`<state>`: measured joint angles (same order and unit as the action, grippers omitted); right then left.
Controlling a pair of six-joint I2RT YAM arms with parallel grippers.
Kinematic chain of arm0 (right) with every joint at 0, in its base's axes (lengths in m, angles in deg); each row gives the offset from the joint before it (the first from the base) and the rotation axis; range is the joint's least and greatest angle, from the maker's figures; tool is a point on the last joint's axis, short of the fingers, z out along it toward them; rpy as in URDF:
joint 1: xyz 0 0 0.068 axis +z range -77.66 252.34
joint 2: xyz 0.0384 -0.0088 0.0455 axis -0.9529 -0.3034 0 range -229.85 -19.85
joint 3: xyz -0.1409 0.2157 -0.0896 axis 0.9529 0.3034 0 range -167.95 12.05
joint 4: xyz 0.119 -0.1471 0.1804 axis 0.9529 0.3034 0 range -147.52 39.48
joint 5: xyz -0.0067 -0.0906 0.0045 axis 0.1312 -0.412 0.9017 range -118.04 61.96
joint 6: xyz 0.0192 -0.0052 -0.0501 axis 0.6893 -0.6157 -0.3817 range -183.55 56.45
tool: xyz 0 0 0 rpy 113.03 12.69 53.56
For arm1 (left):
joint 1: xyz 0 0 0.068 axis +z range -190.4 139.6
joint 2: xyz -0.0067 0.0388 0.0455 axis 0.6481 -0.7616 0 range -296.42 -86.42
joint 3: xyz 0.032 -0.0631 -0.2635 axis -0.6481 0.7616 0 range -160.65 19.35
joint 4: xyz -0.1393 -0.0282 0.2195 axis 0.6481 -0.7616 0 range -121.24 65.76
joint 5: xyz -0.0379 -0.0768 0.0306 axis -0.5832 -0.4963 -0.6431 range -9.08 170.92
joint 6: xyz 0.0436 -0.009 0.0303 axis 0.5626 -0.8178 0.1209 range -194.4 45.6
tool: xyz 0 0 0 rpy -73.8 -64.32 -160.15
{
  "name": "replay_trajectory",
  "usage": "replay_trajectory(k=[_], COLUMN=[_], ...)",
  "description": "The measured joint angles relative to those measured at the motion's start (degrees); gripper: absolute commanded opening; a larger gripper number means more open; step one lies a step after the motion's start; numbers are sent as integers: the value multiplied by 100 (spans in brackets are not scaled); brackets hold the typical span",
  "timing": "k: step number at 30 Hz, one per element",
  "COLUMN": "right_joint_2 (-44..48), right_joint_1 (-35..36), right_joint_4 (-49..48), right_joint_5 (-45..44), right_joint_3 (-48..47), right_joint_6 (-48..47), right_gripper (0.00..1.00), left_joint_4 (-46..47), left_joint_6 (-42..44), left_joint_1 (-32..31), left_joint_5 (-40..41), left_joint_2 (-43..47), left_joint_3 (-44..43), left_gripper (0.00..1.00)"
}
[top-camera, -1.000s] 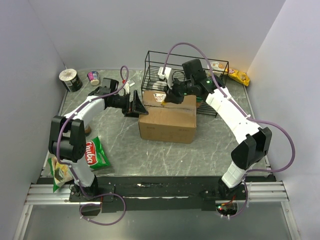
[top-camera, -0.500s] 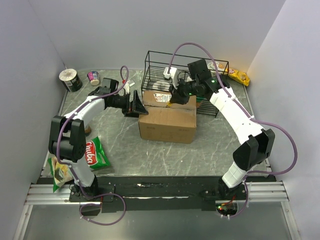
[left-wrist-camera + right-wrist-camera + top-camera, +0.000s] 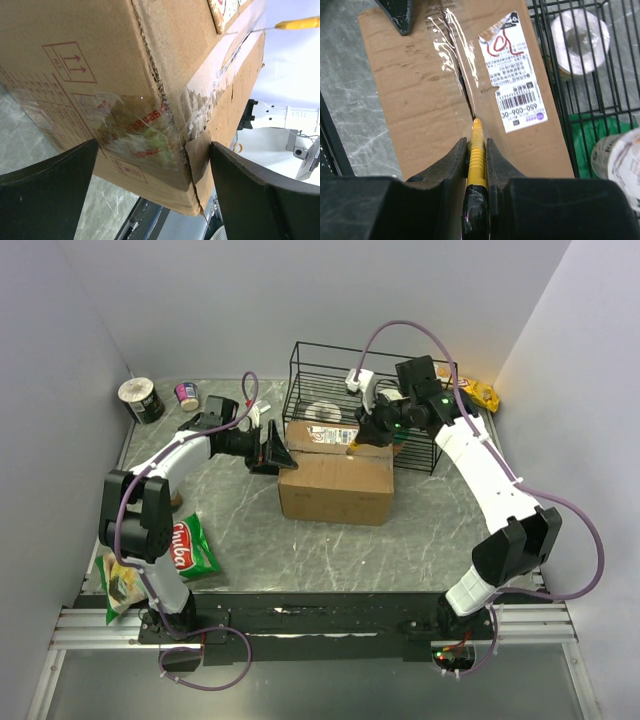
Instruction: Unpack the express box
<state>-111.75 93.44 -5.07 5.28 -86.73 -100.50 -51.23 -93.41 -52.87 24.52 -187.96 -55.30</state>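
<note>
Box [image 3: 335, 476]: brown cardboard, flaps closed, resting mid-counter [image 3: 430, 530] just in front of a black wire basket [image 3: 325, 370], with a white label [image 3: 514, 75] on top beside the taped seam [image 3: 455, 45]. Left hand [image 3: 272, 449]: fingers spread wide, one to either side of the box's left end at a torn, taped corner; contact cannot be told. Right hand [image 3: 476, 150]: pinching a yellow tool [image 3: 477, 131], whose tip rests on the seam near the label
</note>
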Motion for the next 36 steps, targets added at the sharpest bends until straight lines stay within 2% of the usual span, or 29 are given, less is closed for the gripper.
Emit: replay_trajectory(k=[36], right_joint_2=[529], right_joint_1=[-1051], right_joint_4=[629], right_joint_5=[450], right_joint_3=[315], right_joint_6=[-518], right_gripper=[0], left_joint_4=[103], left_joint_6=[-28], left_joint_1=[-85], left_joint_5=[-74], left_joint_2=[-234], left_joint_3=[-221], left_gripper=[95])
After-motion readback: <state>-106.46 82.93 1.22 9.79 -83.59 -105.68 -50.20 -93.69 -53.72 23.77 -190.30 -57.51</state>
